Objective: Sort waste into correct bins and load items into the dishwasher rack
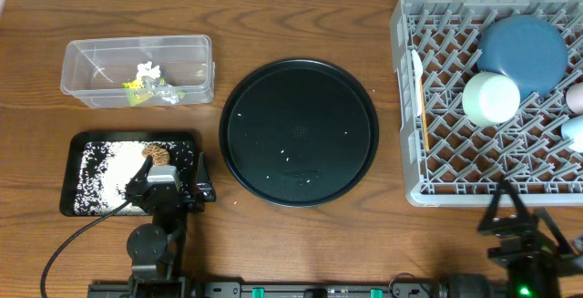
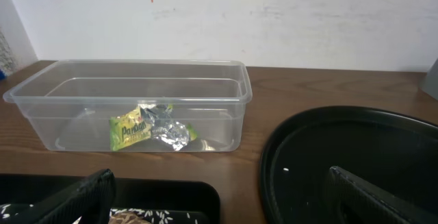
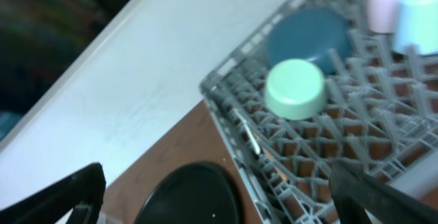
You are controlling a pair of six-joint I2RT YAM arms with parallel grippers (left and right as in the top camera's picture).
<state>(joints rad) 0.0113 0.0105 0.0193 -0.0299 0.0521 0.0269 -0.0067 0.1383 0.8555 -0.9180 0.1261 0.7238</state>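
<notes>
Waste, from overhead: the yellow wrapper (image 1: pixel 137 86) lies in the clear tub (image 1: pixel 73 75), up-left of the round black tray (image 1: pixel 299 107); rice grains (image 1: pixel 114 166) and brown lump (image 1: pixel 159 155) sit in the black rectangular tray (image 1: pixel 66 179), left of it. Right of it, the dishwasher rack (image 1: pixel 455 193) holds plate (image 1: pixel 522 54) and bowl (image 1: pixel 490 97).

Left wrist view: my left hand (image 2: pixel 219 183) stands wide apart, empty; the foil (image 2: pixel 168 133) looks light and crushable, best pinched at a fold.

Right wrist view: my right hand (image 3: pixel 217 176) is apart too; the bowl seems stiff and slick, so I'd grip across its wall.
</notes>
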